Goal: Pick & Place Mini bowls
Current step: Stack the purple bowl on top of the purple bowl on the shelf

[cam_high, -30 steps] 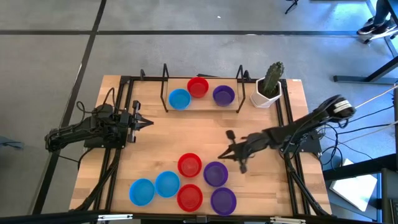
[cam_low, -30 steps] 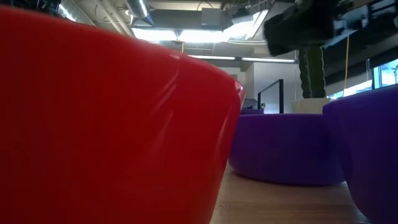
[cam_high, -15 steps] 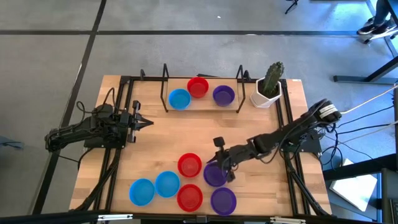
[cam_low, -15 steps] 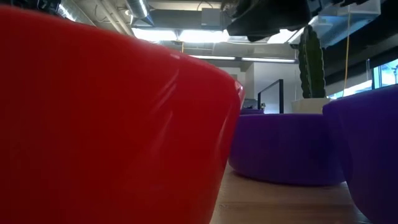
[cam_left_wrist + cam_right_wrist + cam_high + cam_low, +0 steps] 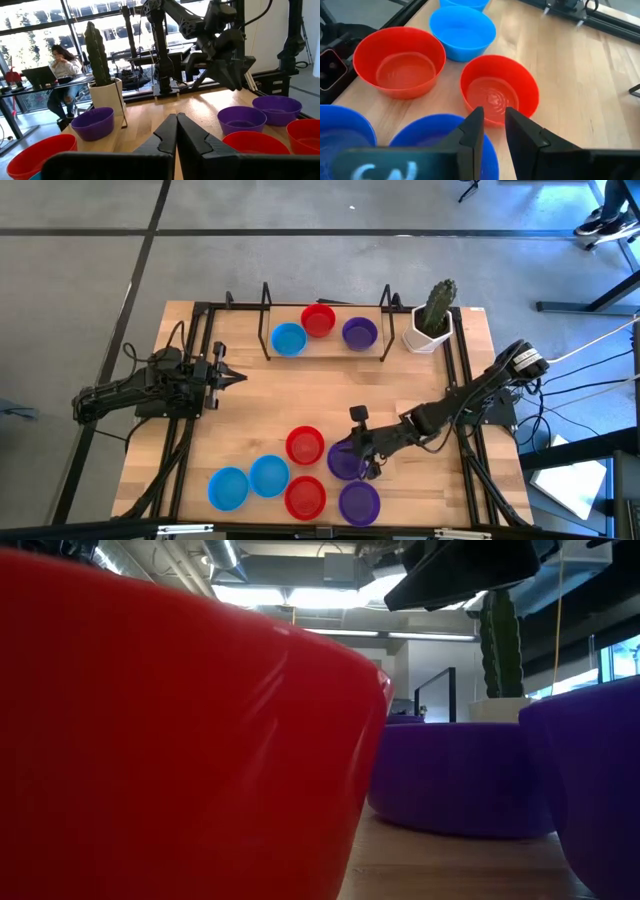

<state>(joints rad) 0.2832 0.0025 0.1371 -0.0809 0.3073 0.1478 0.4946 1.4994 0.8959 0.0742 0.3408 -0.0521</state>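
Note:
Six mini bowls cluster on the wood near the table's near edge: red (image 5: 305, 445), purple (image 5: 340, 463), two blue (image 5: 268, 475) (image 5: 228, 488), another red (image 5: 305, 498) and another purple (image 5: 358, 503). My right gripper (image 5: 361, 461) is over the right side of the upper purple bowl (image 5: 440, 135), fingers (image 5: 475, 122) narrowly open and pointing past it at the red bowl (image 5: 500, 92). Whether they touch the bowl I cannot tell. My left gripper (image 5: 240, 377) waits shut (image 5: 176, 117) at the table's left.
A black wire rack (image 5: 266, 320) at the far edge holds a blue (image 5: 288, 338), a red (image 5: 318, 320) and a purple bowl (image 5: 359, 332). A white pot with a cactus (image 5: 432, 320) stands at the far right. Bare wood lies in the table's middle (image 5: 300, 395).
My right gripper has moved from the table's middle right toward the near edge and slightly left, coming down over the upper purple bowl. The bowls have stayed in place.

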